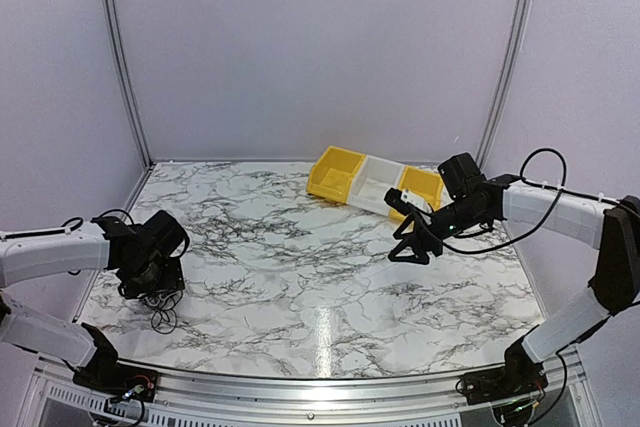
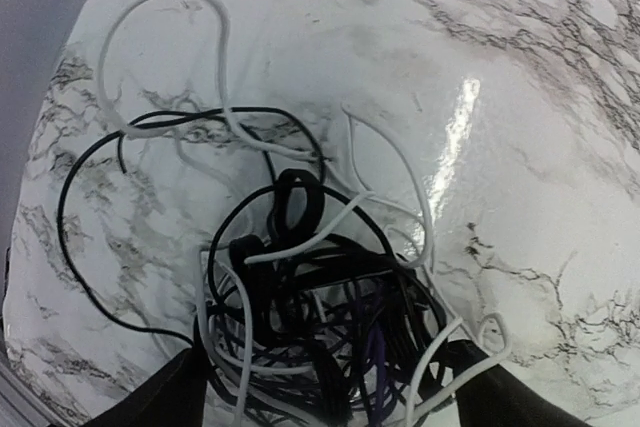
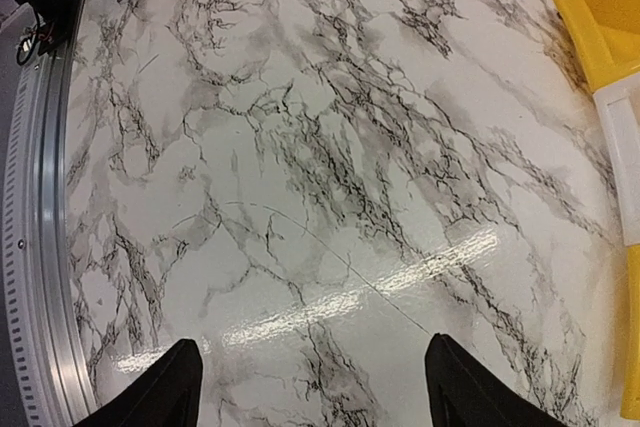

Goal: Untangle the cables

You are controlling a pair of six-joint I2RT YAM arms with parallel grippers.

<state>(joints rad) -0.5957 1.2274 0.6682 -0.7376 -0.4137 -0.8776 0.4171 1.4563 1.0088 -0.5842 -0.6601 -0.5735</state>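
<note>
Several cables [image 2: 300, 267] lay tangled on the marble counter [image 2: 540, 127] between the spread fingers of the left hand [image 2: 330, 367]; the right hand [image 3: 312, 347] hung released near a yellow bin [image 3: 600, 17]

Lab test booth: plain partition walls [image 1: 320, 47], marble-patterned table [image 1: 300, 277].

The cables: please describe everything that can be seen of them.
The cables are thin wires, black, white and some purplish, knotted in one dense heap. Loose white and black loops spread from it flat on the marble table, near its left edge. The open left gripper hangs over the heap, a finger at each side.
</note>
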